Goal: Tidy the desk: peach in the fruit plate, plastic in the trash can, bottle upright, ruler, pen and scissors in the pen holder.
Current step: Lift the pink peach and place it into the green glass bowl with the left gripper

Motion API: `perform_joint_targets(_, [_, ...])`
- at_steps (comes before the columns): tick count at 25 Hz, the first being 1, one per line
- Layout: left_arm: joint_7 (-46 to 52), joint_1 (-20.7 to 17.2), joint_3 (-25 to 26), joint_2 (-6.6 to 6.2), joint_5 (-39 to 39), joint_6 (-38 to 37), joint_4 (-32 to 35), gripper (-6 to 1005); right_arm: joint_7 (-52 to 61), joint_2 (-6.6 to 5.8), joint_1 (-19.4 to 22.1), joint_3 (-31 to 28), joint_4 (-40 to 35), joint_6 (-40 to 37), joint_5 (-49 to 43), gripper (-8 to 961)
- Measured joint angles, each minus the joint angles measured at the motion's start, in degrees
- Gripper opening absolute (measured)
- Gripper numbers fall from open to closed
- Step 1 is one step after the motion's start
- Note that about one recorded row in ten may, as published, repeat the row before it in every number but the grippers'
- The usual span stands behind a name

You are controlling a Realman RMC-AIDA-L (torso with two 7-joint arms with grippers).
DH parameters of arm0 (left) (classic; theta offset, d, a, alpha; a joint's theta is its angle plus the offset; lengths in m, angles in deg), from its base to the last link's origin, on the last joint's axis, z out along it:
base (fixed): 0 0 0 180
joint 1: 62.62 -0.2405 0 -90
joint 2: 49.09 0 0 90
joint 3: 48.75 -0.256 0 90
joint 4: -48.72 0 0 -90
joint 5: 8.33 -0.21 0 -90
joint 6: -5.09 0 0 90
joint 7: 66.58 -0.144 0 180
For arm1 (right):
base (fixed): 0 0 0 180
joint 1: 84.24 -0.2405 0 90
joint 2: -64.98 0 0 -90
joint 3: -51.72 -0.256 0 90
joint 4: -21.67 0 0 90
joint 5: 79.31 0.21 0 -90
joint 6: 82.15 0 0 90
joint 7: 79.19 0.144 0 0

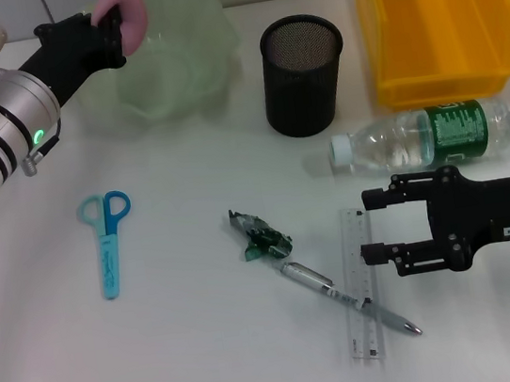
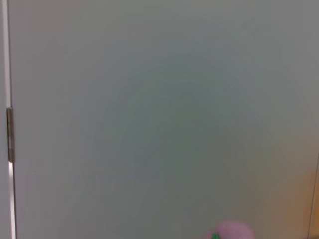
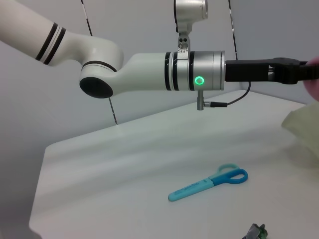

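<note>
My left gripper point(image 1: 115, 28) is shut on the pink peach point(image 1: 131, 9), holding it over the far left rim of the pale green fruit plate point(image 1: 183, 68). A bit of the peach point(image 2: 232, 232) also shows in the left wrist view. On the table lie the blue scissors point(image 1: 108, 236), the green plastic scrap point(image 1: 261, 238), and the pen point(image 1: 348, 298) crossing the clear ruler point(image 1: 361, 282). The bottle point(image 1: 423, 137) lies on its side. The black mesh pen holder point(image 1: 303, 75) stands behind it. My right gripper point(image 1: 375, 227) is open, just right of the ruler's far end.
The yellow trash can point(image 1: 435, 18) stands at the back right, behind the bottle. In the right wrist view the left arm point(image 3: 149, 72) reaches across above the scissors point(image 3: 209, 184), with the plate's edge point(image 3: 304, 130) beyond.
</note>
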Motion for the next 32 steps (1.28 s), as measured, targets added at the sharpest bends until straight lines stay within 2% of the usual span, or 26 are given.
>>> perform_joint_targets(32, [0.6, -0.1, -0.5, 0.00, 0.0, -0.1, -0.2, 115, 0.0, 0.00, -0.1, -0.3, 0.0, -0.1, 0.0, 743])
